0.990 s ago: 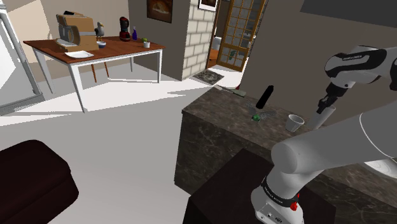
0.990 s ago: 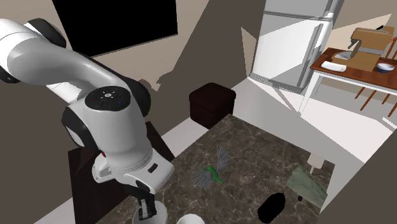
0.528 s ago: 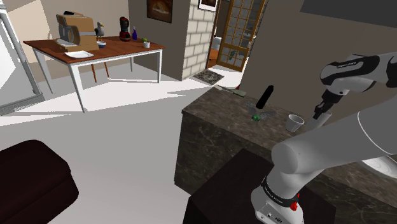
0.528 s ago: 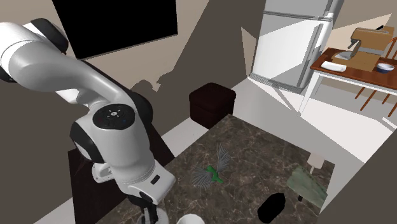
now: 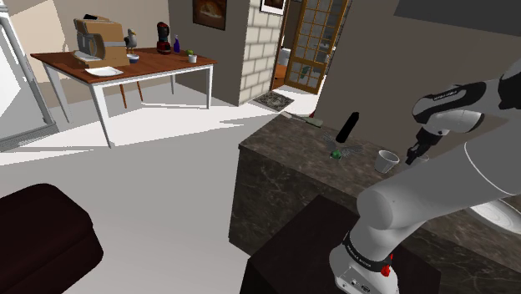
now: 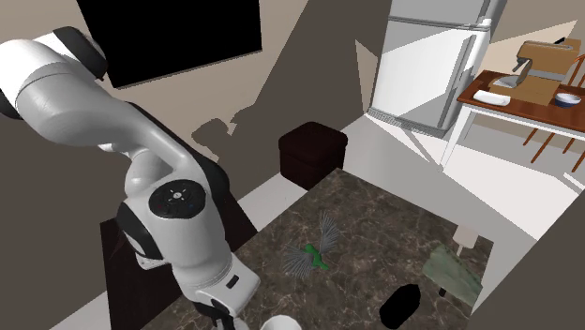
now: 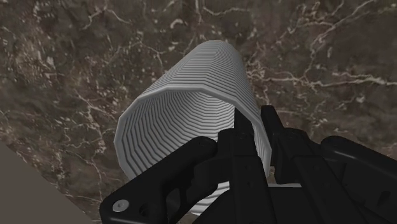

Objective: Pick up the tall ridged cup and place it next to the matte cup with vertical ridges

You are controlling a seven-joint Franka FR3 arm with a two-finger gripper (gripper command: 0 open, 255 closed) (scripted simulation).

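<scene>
In the wrist view, a tall pale grey cup (image 7: pixel 191 95) with fine ridges all round is seen from its open mouth, over the dark marble counter. My gripper (image 7: pixel 254 130) is shut on its wall, one black finger inside the rim and the other outside. In the shoulder view the gripper (image 5: pixel 415 151) hangs just right of a small white cup (image 5: pixel 386 160) on the counter; the arm hides the tall cup there. The small cup's rim (image 6: pixel 280 324) touches the second exterior view's bottom edge, with the hand (image 6: pixel 225 317) beside it.
On the marble counter (image 5: pixel 284 150) lie a black cylinder (image 5: pixel 346 127), a small green thing (image 5: pixel 336 154) on grey fronds, and a greenish board (image 6: pixel 455 272) near the far edge. A dark ottoman (image 6: pixel 313 150) stands on the floor beyond, and a wooden table (image 5: pixel 125 67) farther off.
The hand has dropped and moved toward the shoulder view's left, closer to the small white cup. The fingers have stayed shut throughout.
</scene>
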